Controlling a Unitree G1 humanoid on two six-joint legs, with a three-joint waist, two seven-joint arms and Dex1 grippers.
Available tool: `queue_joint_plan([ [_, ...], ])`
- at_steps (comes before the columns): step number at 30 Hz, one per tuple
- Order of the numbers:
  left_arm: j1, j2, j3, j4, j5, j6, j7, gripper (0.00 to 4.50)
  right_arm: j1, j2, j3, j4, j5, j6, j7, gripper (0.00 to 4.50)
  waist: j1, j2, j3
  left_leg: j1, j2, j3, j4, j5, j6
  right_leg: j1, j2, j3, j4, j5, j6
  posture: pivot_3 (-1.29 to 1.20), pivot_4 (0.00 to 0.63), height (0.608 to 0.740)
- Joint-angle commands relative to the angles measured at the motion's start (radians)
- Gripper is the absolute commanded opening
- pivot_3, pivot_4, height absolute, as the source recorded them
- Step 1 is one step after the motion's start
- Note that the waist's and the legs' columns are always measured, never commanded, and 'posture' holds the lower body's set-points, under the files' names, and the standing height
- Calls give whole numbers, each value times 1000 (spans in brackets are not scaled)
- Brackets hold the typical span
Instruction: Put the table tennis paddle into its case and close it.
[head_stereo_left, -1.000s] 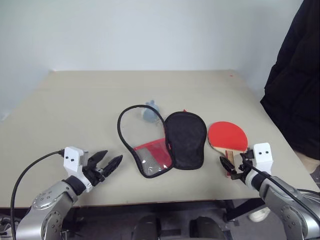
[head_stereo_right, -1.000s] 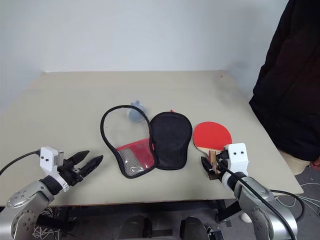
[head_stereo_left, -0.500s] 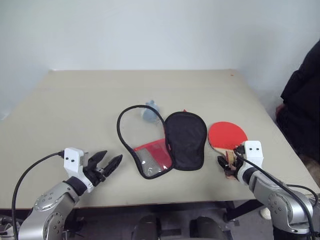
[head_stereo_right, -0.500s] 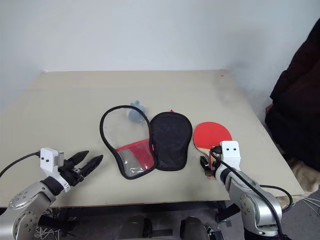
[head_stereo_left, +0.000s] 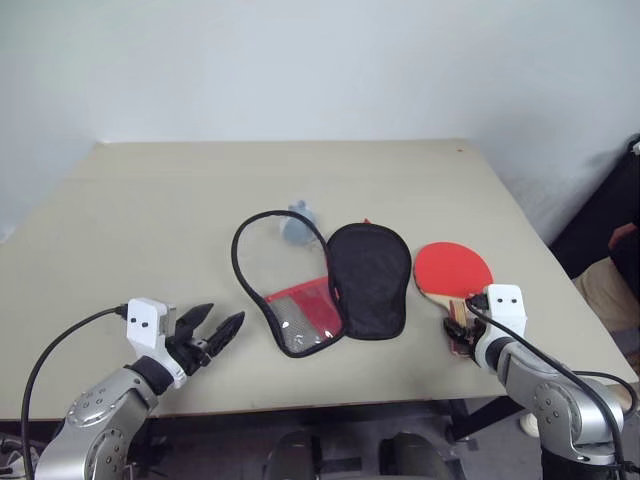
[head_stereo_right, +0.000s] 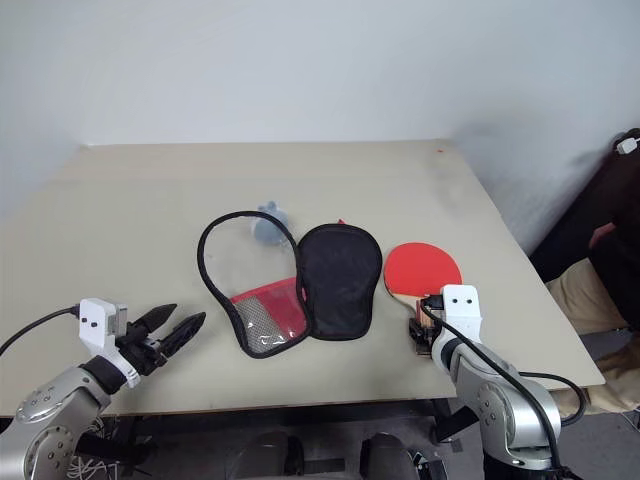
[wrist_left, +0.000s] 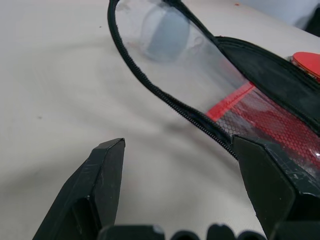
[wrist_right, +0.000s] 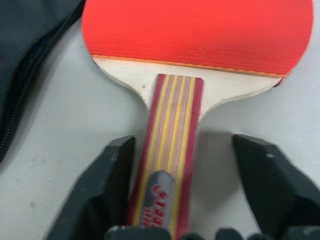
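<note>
Right wrist view: paddle (wrist_right: 200, 35) head cropped

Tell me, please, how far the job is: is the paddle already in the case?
Not yet. Done: the case lies open on the table, black half beside clear half. In hand: the right gripper straddles the handle of the paddle, one finger at the handle, the other apart from it; the paddle lies flat. The left gripper is open near the case. Left: lifting, inserting, zipping.
</note>
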Motion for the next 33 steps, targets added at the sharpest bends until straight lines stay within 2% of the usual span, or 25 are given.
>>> queue_joint_plan([
  [1,-5,36,-13,-33,17,-44,-54,3620,-25,6,-39,-6,-24,9,-20,2022,0,0,0,0,0,0,0,0,0,0,0,0,0,0,0,0,0,725],
  [2,-2,47,-20,-32,23,-53,-75,3620,-29,8,-41,-4,-26,11,-20,1837,0,0,0,0,1,0,0,0,0,0,0,0,0,1,-1,0,0,725],
  [3,4,58,-25,-32,30,-65,-96,3620,-32,10,-43,-4,-29,13,-21,1458,0,1,0,0,2,1,0,0,0,0,0,0,0,1,-1,0,0,725],
  [5,17,82,-35,-27,40,-83,-141,3620,-38,15,-47,-3,-32,18,-23,1155,0,1,0,0,5,3,-1,0,0,-1,0,0,0,2,-1,0,0,725],
  [14,43,199,-23,30,62,-207,-361,3620,-70,40,-80,18,-62,28,-52,1154,2,3,-3,-11,14,29,-7,2,-4,-18,0,-1,1,12,-8,0,0,725],
  [17,27,217,-17,51,66,-235,-392,3620,-88,54,-102,25,-72,21,-65,1155,3,-3,-8,-11,20,44,-18,6,-10,-22,-1,-1,1,15,-12,0,0,725],
  [19,19,222,-19,64,75,-252,-400,3620,-101,65,-114,26,-72,16,-71,1154,4,-3,-9,-10,24,58,-27,10,-16,-33,-5,-1,3,19,-18,0,0,725],
  [23,11,222,-28,72,67,-250,-409,3620,-145,91,-126,19,-57,-10,-62,1154,-2,3,-8,-10,19,42,-24,10,-16,-32,-7,-8,1,21,-19,0,0,725],
  [26,10,215,-34,68,63,-246,-409,3620,-172,103,-132,20,-53,-26,-47,1154,-9,7,-8,-16,22,26,-20,10,-16,-24,2,-17,-2,24,-19,0,0,725],
  [27,10,213,-36,66,62,-244,-407,3620,-178,104,-130,21,-51,-31,-41,1154,-10,7,-8,-17,29,29,-22,11,-17,-24,2,-17,1,24,-20,0,0,725],
  [28,9,211,-38,65,64,-244,-405,3620,-186,105,-129,22,-48,-35,-35,1154,-8,2,-10,-15,36,37,-25,13,-18,-23,1,-16,14,25,-21,0,0,725],
  [29,6,206,-41,65,68,-247,-400,3620,-202,106,-127,27,-38,-47,-20,1154,-5,-1,-10,-9,41,56,-27,17,-20,-23,1,-13,36,19,-31,0,0,725],
  [30,4,203,-43,66,71,-249,-397,3620,-216,104,-123,31,-29,-57,-5,1154,-2,-8,-8,-2,41,67,-30,18,-23,-23,0,-6,44,10,-37,0,0,725],
  [31,3,201,-45,65,71,-249,-395,3620,-227,101,-118,33,-23,-64,9,1154,3,-3,-6,13,38,79,-28,17,-29,-34,-2,3,47,3,-40,0,0,725],
  [32,1,199,-45,65,69,-248,-393,3620,-240,97,-112,38,-16,-64,22,1154,4,3,-6,13,29,48,-14,4,-48,-31,-9,-2,40,2,-41,0,0,725],
  [33,1,197,-46,65,68,-246,-392,3620,-248,92,-106,44,-10,-64,36,1154,1,10,-6,16,6,7,-1,-8,-59,-29,-13,-14,34,2,-41,0,0,725],
])
